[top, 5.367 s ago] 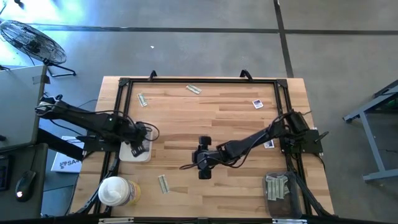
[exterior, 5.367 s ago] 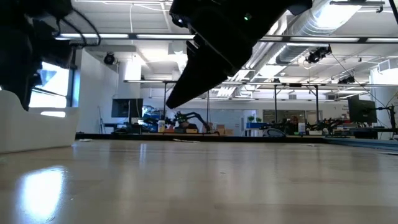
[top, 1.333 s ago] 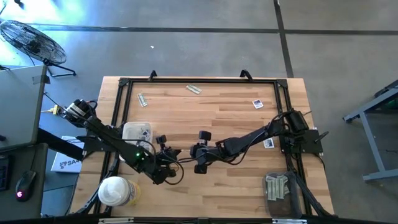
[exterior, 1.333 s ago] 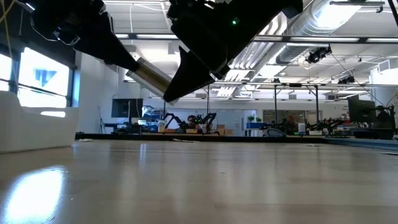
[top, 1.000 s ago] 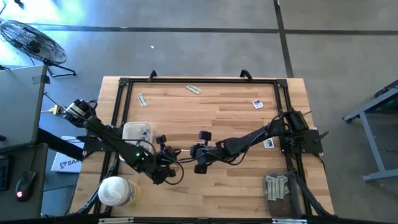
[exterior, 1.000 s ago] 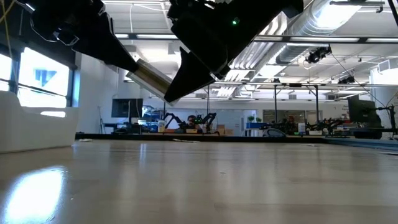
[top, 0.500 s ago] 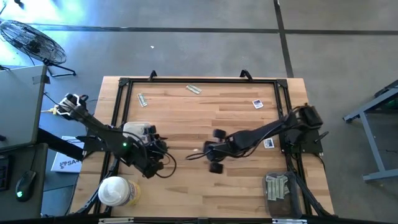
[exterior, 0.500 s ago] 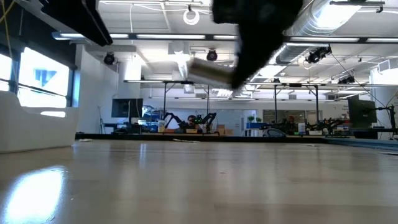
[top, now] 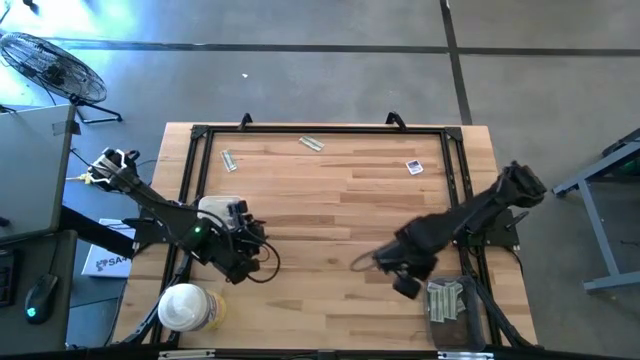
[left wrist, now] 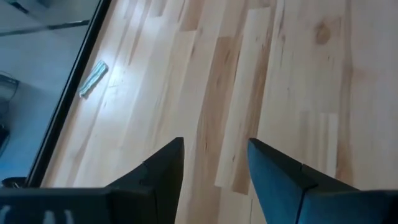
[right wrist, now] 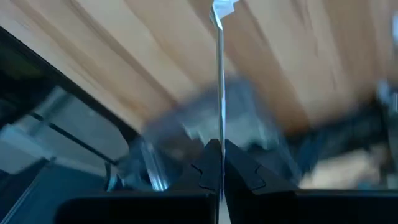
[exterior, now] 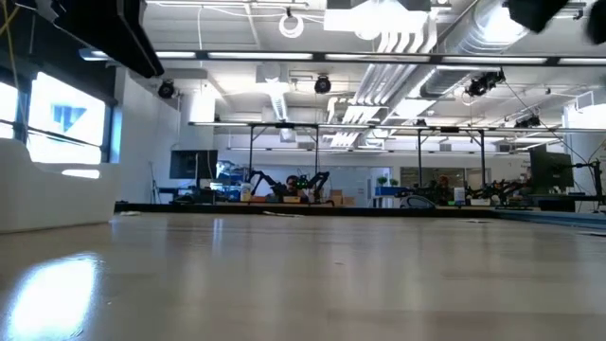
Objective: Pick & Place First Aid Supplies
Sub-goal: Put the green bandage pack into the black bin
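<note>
**Packet on its way to the pile**

Jaws of the right gripper [right wrist: 217, 163] are pinched tight on a thin strip [right wrist: 218, 68], carried edge-on near the dark tray [top: 450, 322] of collected strips [top: 443, 297], probably its drop point. Left gripper [left wrist: 214, 163] hangs parted and empty by the white tray [top: 212, 205]. Loose packets [top: 413, 167] lie along the table's [top: 330, 200] far side.
</note>
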Tool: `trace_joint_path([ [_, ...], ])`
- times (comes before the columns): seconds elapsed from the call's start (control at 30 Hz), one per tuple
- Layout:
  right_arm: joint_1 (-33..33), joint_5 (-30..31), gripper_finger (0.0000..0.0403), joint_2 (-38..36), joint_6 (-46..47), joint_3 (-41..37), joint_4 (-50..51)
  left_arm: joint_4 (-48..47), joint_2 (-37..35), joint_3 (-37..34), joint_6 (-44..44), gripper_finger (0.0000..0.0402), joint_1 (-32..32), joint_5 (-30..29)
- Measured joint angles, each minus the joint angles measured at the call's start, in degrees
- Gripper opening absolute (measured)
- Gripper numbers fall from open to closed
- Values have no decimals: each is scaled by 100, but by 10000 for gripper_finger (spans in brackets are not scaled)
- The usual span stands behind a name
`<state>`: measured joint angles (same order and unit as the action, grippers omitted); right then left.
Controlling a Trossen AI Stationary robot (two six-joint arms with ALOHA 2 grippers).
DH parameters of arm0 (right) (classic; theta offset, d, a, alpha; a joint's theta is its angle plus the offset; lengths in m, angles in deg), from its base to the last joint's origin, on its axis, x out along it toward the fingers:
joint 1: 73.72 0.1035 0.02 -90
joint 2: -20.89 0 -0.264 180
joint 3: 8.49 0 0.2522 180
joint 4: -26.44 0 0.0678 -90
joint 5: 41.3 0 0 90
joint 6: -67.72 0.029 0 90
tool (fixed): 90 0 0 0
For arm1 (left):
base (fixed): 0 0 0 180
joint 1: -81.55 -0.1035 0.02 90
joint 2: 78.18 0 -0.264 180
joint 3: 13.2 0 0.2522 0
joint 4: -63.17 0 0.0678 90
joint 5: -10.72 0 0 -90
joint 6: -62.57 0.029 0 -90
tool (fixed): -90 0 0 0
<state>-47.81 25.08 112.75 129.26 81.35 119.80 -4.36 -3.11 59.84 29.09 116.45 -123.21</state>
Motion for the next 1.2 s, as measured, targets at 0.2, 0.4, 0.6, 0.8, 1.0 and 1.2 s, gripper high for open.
trace_joint_path([
  [0.2, 901, -208, 0, -53, 1096, -2, 670, -42, 0, -82, 76, 172, 0, -47],
  [0.4, 1727, 34, 0, -42, 2026, -2, 258, -42, 0, -94, 480, 172, 0, -486],
  [0.6, 2409, 41, 0, -40, 3304, -3, 37, -34, 0, -95, 834, 172, 0, -1020],
  [0.8, 2770, 209, 0, -38, 4404, -9, -385, -33, 0, -95, 926, 172, 0, -1044],
  [1.0, 2868, 394, 0, -38, 4406, -171, -951, -35, 2, -95, 925, 172, 0, -1035],
  [1.2, 2734, -707, 0, -27, 4260, -1506, -2399, -7, 4, -95, 916, 172, 0, -945],
])
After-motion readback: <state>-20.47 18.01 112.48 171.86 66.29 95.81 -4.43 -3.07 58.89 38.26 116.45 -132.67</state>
